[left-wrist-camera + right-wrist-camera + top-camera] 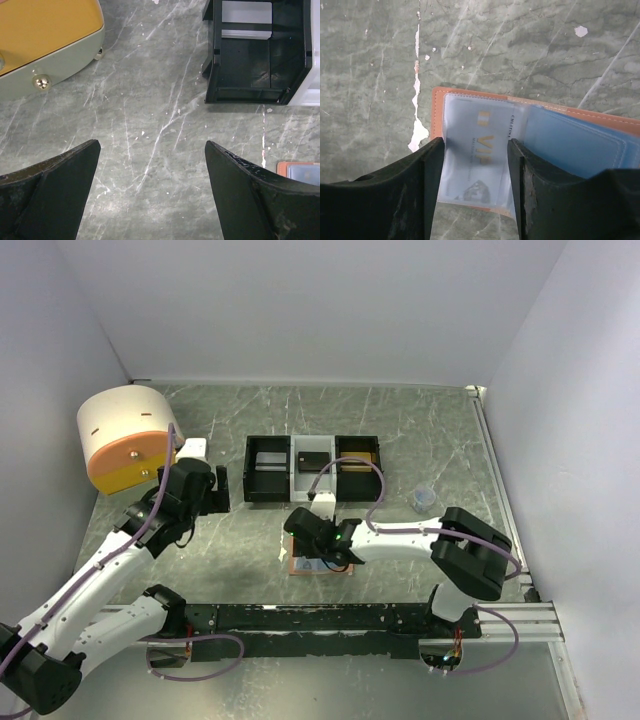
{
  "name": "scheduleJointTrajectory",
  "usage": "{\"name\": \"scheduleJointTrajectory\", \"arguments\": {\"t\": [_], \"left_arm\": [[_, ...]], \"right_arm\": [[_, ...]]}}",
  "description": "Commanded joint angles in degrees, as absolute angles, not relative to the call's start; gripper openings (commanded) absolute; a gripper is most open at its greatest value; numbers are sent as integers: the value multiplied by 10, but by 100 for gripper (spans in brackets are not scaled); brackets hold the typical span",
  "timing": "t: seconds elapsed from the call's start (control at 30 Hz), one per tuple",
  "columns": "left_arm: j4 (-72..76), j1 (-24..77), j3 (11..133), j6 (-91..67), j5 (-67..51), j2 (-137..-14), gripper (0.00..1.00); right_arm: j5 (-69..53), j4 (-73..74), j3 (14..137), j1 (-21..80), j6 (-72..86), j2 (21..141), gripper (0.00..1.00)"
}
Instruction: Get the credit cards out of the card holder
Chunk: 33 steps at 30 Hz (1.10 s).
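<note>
The salmon-orange card holder (436, 112) lies open on the table, its light blue lining (575, 142) to the right. A pale credit card (470, 120) with gold "VIP" lettering sits in a clear sleeve on the holder's left half. My right gripper (475, 145) straddles that card, and both fingers are part open at its long edges. From above, the right gripper (325, 552) covers most of the card holder (298, 570). My left gripper (152, 145) hovers wide open over bare table, left of the card holder (299, 171). In the top view, the left gripper (215, 492) stands beside the tray.
A black-and-white three-compartment tray (312, 468) stands behind the holder, with dark items in its bins; its black end bin (250, 65) appears in the left wrist view. A cream and orange round appliance (125, 435) sits at the far left. A small clear cup (424, 498) stands at the right.
</note>
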State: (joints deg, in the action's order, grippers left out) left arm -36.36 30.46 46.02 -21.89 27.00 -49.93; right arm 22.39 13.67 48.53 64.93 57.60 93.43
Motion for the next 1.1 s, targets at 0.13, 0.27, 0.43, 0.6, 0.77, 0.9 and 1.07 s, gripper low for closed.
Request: {"name": "scheduleJointTrajectory", "arguments": {"t": [0.13,0.27,0.43,0.6,0.77,0.9,1.07], "left_arm": [[-365,301,468,-214,262,-503,98],[-357,300,464,-208,240,-500,97],[-350,300,462,-207,226,-505,96],[-359,300,468,-207,228,-511,96],[-357,300,467,-207,227,-508,96],[-358,300,467,-207,229,-507,95],[-358,300,468,-207,229,-509,95]], "right_arm": [[172,96,434,633,579,935,49],[152,65,405,621,581,911,49],[175,116,439,621,563,919,63],[247,221,500,641,570,962,67],[275,272,537,651,580,1003,67],[269,263,538,656,579,1014,62],[205,165,486,653,571,979,55]]}}
